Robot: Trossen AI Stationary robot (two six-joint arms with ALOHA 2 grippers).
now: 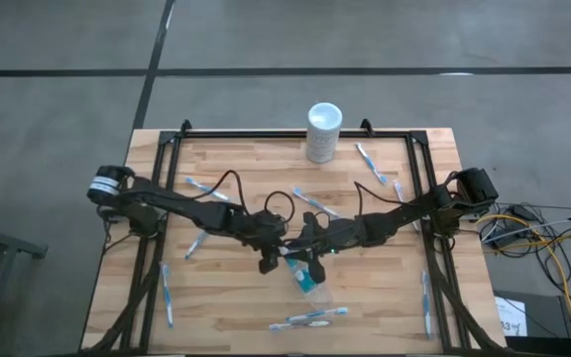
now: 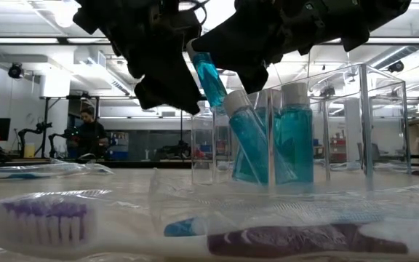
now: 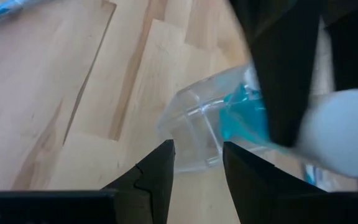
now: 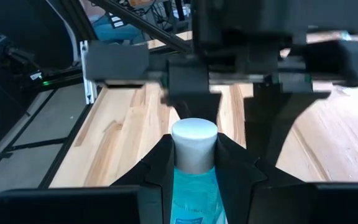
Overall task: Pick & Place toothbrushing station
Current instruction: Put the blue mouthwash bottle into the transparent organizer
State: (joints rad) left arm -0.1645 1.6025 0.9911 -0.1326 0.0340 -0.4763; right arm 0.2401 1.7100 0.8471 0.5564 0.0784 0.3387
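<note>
The clear plastic cup stands on the wooden table near its middle, with two teal-and-white tubes upright or leaning inside it. My right gripper is just above the cup, shut on a third teal tube. My left gripper hovers open beside the cup, at its left, with nothing between its fingers. Thin blue-and-white toothbrushes lie flat around the table. My right gripper pinches the tube by its white cap between its two fingers. The tube hangs down across the fingers, with the cap between their tips. The tube is lifted and tilted above the cup's rim.
A white cylinder stands at the table's far edge. More toothbrushes lie at the left, right and far right. Two wrapped toothbrushes lie close to the near edge. A dark frame borders the table.
</note>
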